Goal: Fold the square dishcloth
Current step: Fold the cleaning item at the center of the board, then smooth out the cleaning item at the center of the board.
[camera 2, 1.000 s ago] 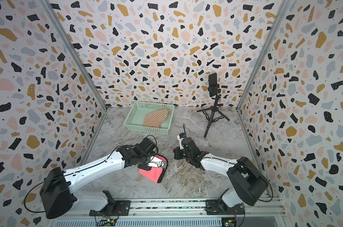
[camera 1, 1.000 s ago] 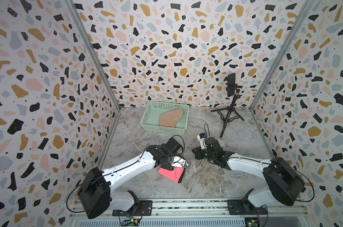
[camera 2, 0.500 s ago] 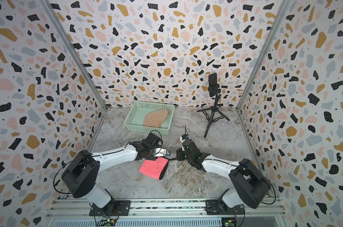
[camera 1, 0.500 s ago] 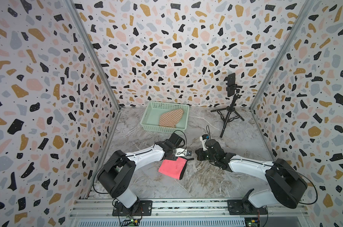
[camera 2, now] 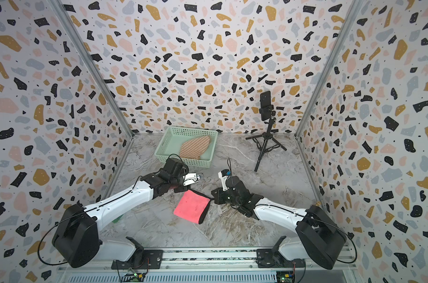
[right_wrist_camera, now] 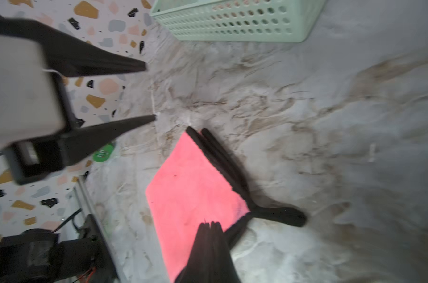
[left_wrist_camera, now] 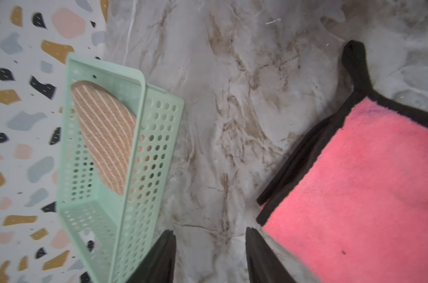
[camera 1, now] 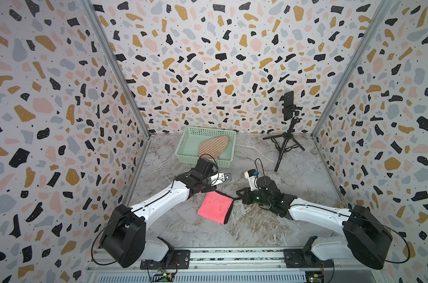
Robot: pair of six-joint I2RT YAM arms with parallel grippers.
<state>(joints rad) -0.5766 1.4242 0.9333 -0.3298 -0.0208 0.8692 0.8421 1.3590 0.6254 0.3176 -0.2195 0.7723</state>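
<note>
Left wrist view: your left gripper (left_wrist_camera: 209,230) gapes empty; right gripper (right_wrist_camera: 210,223) is pressed together. Pinch the probably limp dishcloth (left_wrist_camera: 367,183) at a black-trimmed corner.

One dishcloth (camera 1: 214,207), one basket (camera 1: 187,144), one tripod (camera 1: 285,144), one phone (camera 1: 288,105), two arms (camera 1: 164,203) (camera 1: 315,213).

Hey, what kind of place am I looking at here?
Probably a robot test booth, not a home: terrazzo-patterned walls box in a marble-look tabletop, a left arm and right arm sit on a rail, and a phone on a tripod stands at the back.
</note>
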